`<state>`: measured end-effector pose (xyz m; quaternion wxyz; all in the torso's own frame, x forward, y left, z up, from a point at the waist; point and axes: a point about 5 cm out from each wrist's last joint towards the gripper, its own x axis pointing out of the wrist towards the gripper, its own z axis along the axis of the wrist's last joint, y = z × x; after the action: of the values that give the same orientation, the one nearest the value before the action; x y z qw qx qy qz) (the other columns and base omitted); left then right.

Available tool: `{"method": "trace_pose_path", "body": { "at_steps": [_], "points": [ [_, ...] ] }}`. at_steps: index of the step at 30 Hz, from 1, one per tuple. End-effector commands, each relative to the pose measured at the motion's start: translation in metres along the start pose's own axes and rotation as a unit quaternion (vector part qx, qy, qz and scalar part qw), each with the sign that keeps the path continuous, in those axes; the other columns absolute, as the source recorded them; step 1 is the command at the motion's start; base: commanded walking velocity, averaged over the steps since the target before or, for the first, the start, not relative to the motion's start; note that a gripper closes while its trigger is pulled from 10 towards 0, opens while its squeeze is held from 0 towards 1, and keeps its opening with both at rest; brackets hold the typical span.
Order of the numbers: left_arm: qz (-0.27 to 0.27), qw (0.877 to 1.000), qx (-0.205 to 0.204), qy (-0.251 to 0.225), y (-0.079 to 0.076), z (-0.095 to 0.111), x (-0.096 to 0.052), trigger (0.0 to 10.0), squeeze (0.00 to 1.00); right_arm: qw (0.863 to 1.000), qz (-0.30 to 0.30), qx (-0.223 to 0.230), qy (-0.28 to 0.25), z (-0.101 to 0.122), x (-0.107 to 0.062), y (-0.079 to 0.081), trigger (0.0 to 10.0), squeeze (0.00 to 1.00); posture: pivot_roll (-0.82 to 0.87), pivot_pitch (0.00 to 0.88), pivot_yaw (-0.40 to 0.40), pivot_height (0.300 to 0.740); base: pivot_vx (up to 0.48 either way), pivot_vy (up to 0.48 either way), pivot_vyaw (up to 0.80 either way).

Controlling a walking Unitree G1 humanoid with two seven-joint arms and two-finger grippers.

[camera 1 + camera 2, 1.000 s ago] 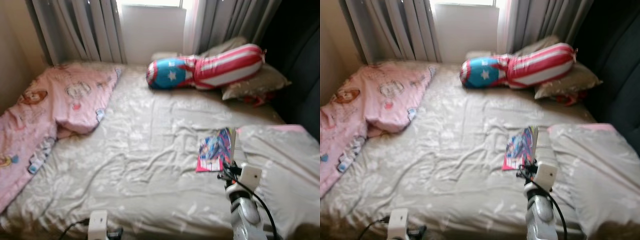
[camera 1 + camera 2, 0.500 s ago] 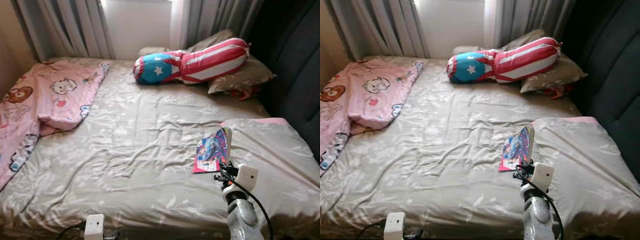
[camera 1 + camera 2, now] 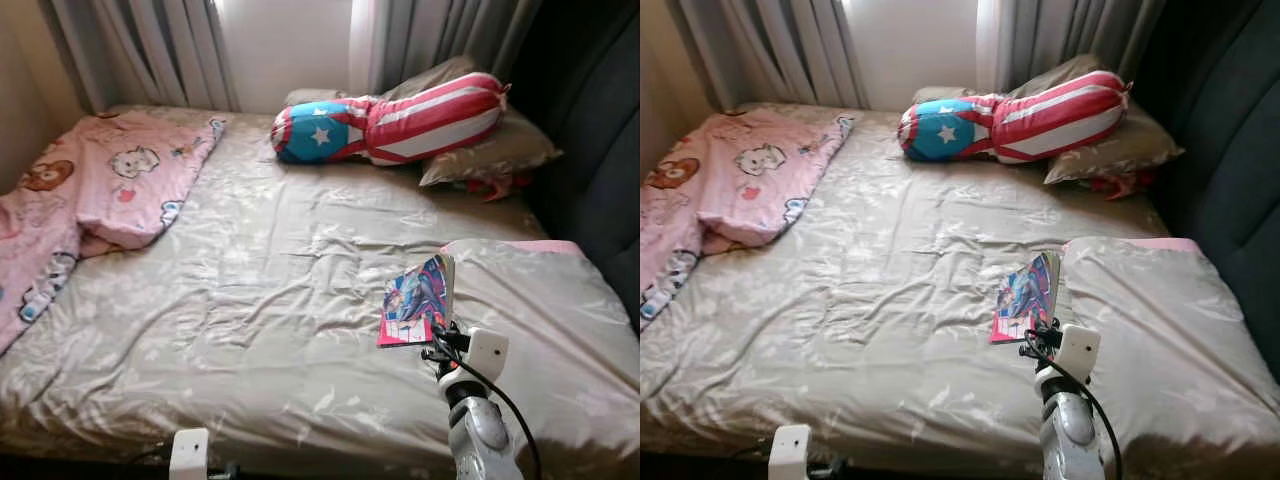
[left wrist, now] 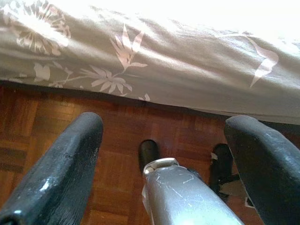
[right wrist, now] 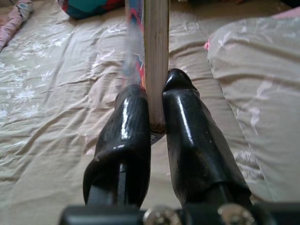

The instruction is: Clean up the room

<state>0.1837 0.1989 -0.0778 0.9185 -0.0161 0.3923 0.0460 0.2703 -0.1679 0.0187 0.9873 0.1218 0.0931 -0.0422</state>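
On the bed [image 3: 260, 300], as seen by the left eye, a colourful book [image 3: 417, 300] was held at about four o'clock of the frame, its far edge raised beside a grey pillow [image 3: 540, 320] at three o'clock. A pink blanket [image 3: 90, 200] was spread at nine o'clock, and a red, white and blue bolster [image 3: 400, 125] was laid at one o'clock against another pillow [image 3: 495, 150]. Grey curtains [image 3: 170, 50] were hung at twelve o'clock. From the right eye, the right gripper [image 3: 1040, 335] was seen at five o'clock, raised over the sheet with the book at its tip. Through the left wrist camera, the left gripper [image 4: 164, 136] was shown with its black fingers [image 4: 61, 173] spread wide above a wooden floor [image 4: 42, 122], close to the bed's hanging sheet. Through the right wrist camera, the book's page edge was seen pinched between two fingers pressed against it, the book stood upright over the sheet.
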Motion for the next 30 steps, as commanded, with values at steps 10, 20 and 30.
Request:
{"method": "trace_pose_path", "body": {
  "at_steps": [10,20,30],
  "points": [
    [-0.003,0.998,-0.02,-0.067,0.002,0.03,0.005,10.0,0.0,0.999,0.026,-0.007,-0.018,0.01,0.003,0.008,10.0,0.0,-0.08,0.047,-0.069,0.74,0.0,0.0,0.0],
    [-0.039,0.941,-0.022,-0.335,0.0,0.132,-0.005,10.0,0.0,0.998,0.055,-0.027,-0.03,0.013,0.001,0.01,10.0,0.0,-0.09,0.043,-0.065,0.74,0.0,0.0,0.0],
    [-0.052,0.919,-0.028,-0.39,-0.011,0.139,-0.02,10.0,0.0,0.997,0.058,-0.035,-0.022,0.012,0.003,0.014,10.0,0.0,-0.09,0.027,-0.066,0.735,0.0,0.0,0.0]
  ]
}}
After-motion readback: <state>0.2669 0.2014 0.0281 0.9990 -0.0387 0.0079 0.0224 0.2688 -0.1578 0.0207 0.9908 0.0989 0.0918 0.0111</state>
